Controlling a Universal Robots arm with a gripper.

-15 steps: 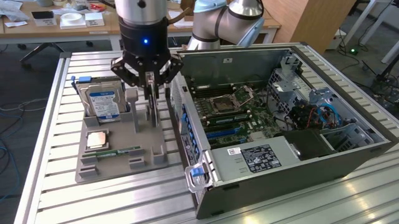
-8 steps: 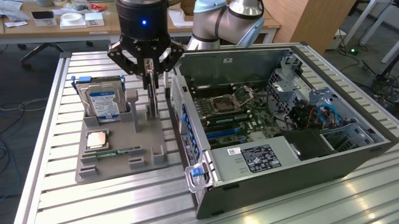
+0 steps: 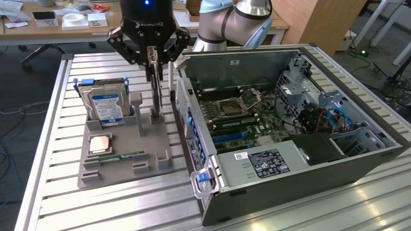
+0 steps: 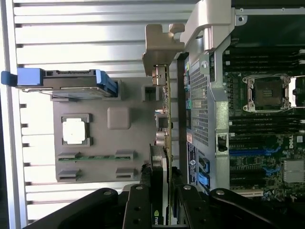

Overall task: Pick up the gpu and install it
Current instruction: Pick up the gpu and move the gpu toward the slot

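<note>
Edgewise, gpu (image 3: 156, 96) between the fingers (image 4: 138, 205)

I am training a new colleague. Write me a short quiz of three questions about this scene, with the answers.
1. Fill in: the hard drive stands on the exterior view's ___ of the gpu.
2. The gripper is closed around: A) hard drive, B) gpu, C) memory stick?
3. True or false: the gpu is already seated inside the computer case.
Key: 1 left; 2 B; 3 false.
</note>
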